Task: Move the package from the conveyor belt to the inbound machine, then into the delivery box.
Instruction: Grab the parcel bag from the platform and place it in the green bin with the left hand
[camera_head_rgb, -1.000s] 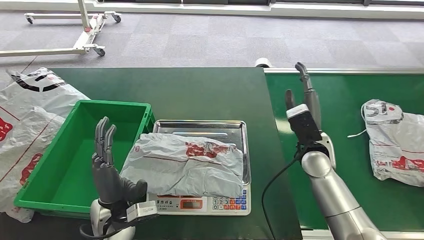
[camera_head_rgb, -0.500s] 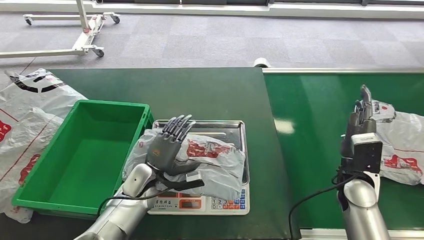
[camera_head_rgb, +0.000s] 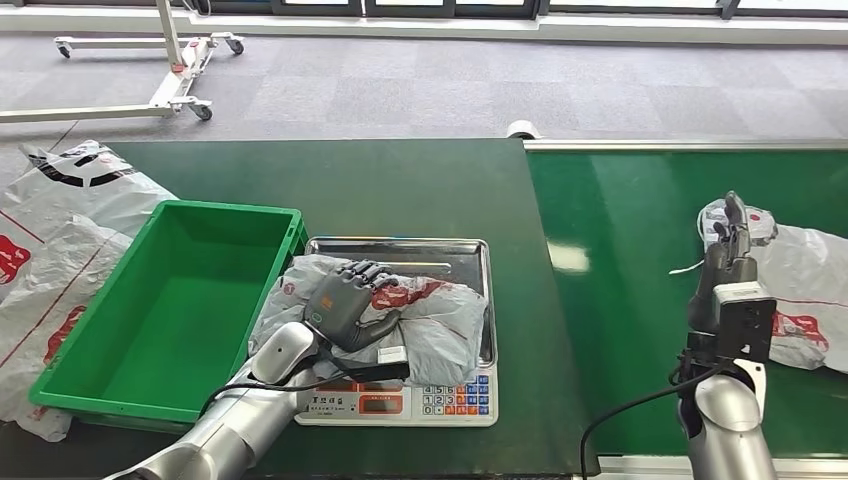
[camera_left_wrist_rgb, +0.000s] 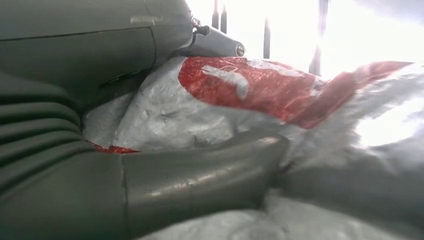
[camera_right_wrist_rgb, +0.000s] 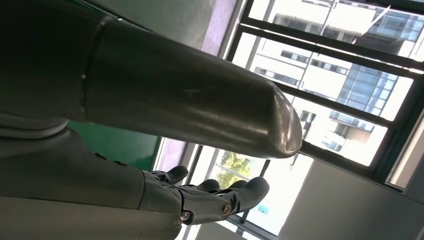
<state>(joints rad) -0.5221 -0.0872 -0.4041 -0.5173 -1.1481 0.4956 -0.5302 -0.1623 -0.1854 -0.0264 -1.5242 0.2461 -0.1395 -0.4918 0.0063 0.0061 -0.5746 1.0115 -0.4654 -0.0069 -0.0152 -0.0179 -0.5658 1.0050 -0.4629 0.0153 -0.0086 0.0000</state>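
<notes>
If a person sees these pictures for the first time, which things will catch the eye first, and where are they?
The eye falls first on the left hand pressing down on a crumpled grey and red package, which lies on the steel tray of a scale at the centre. Left of the scale sits a bright green box. On the right, the right hand is raised before another package on the green conveyor belt.

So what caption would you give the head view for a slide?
Left hand rests on the package on the scale, beside a green box; right hand raised over the belt.
</notes>
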